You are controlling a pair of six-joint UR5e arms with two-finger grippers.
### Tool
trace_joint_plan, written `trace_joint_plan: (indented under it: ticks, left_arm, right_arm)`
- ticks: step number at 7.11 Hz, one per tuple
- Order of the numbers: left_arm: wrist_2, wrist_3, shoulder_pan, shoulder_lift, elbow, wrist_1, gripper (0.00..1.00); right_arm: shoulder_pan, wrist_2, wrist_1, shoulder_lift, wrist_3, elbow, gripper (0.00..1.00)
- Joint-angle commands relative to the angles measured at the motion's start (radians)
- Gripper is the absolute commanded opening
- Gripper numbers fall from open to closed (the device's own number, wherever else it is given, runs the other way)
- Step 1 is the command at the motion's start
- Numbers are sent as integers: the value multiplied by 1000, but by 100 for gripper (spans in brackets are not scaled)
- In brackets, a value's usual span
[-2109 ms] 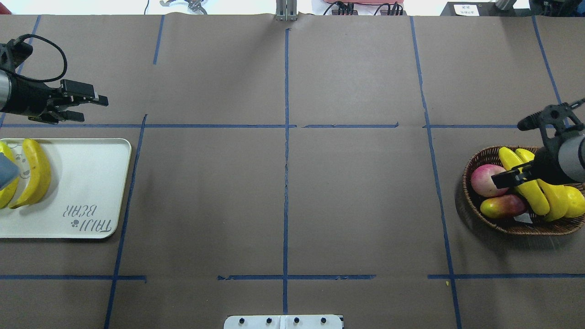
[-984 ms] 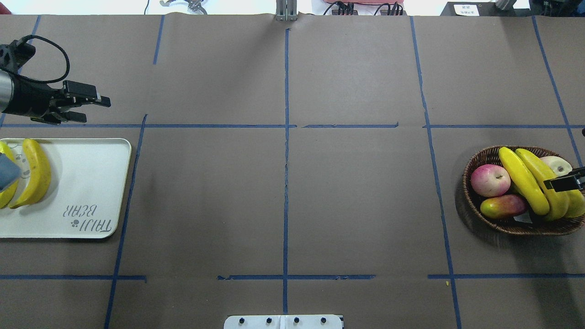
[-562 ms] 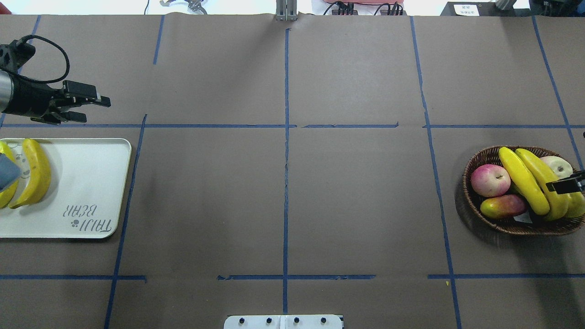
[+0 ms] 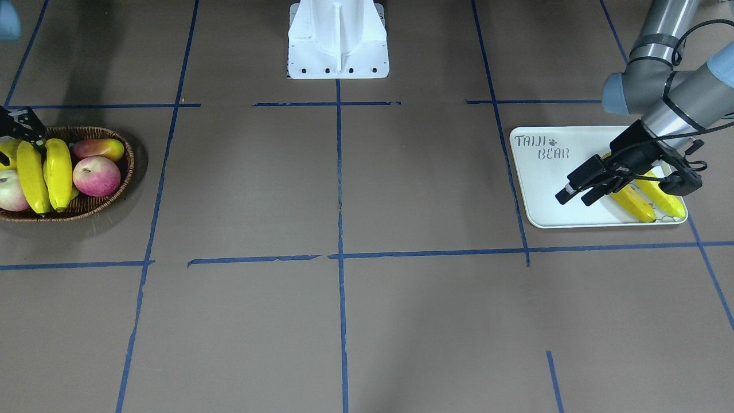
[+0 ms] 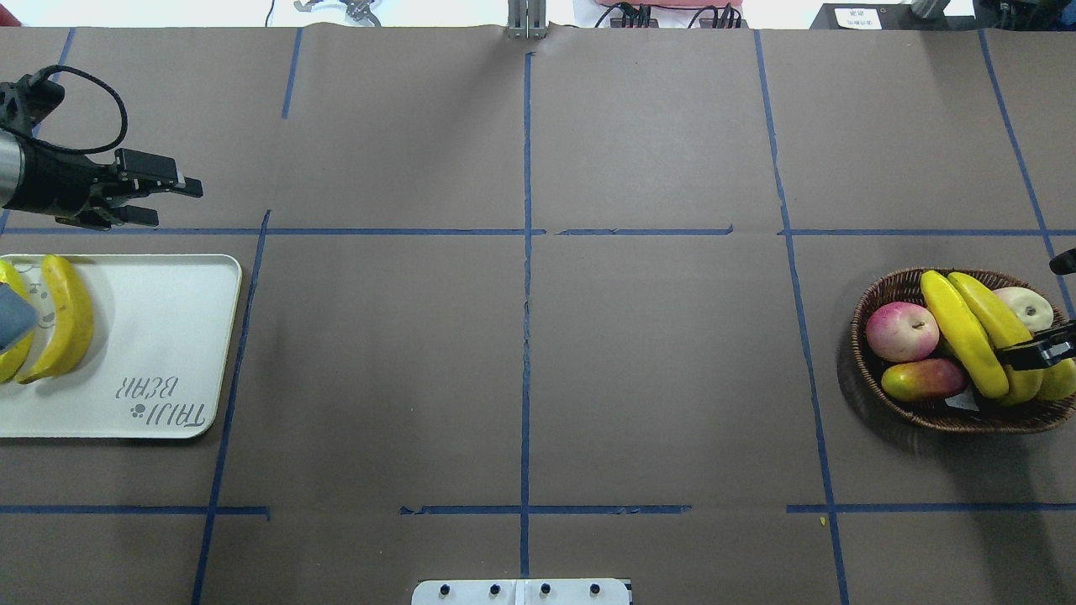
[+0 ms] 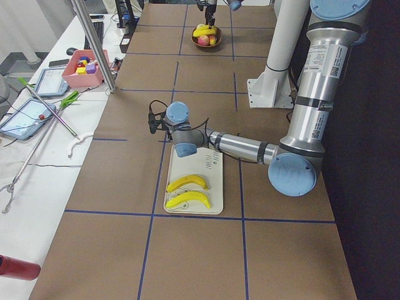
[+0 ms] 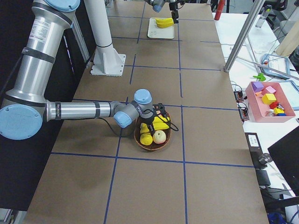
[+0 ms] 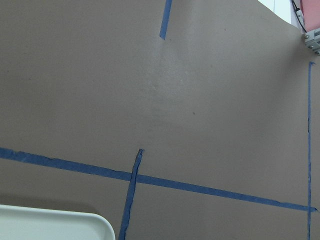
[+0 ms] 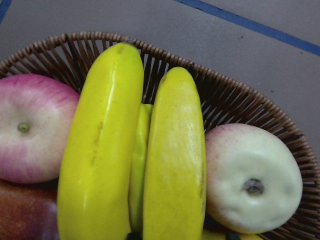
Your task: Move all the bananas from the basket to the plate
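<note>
Two yellow bananas (image 5: 962,336) (image 5: 999,323) lie side by side in the brown wicker basket (image 5: 874,294) at the far right. They fill the middle of the right wrist view (image 9: 100,150) (image 9: 175,165). My right gripper (image 5: 1030,311) is open and empty just above them, one finger (image 5: 1038,350) across the right banana. Two more bananas (image 5: 63,319) (image 5: 8,357) lie on the off-white plate (image 5: 160,336) at the far left; the outer one is partly hidden by my arm. My left gripper (image 5: 172,200) is open and empty, beyond the plate's far edge.
The basket also holds a red apple (image 5: 902,330), a reddish mango (image 5: 925,380), a pale apple (image 5: 1027,304) and a yellow fruit (image 5: 1061,380). Blue tape lines grid the brown table. The robot's white base (image 4: 338,40) stands at the near middle edge.
My right gripper pulled back from over the basket's middle toward the right edge, then edged slightly; one finger now lies over the right banana. The left gripper barely moved.
</note>
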Motion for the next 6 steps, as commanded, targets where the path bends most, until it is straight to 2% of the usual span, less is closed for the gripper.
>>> trace_joint_plan:
  ticks: [1, 2, 3, 5, 6]
  left_arm:
    - [0, 0, 0, 0, 2, 0, 100]
    - [0, 0, 0, 0, 2, 0, 100]
    - [0, 0, 3, -1, 0, 0, 100]
    - [0, 0, 5, -3, 2, 2, 100]
    - [0, 0, 5, -3, 3, 2, 100]
  right_arm:
    - [-11, -11, -1, -7, -5, 1, 33]
    - [-10, -11, 0, -7, -7, 4, 9]
    - [-8, -11, -1, -10, -13, 11, 3]
    - [19, 7, -18, -12, -25, 56, 1]
    - [38, 12, -91, -15, -30, 114, 0]
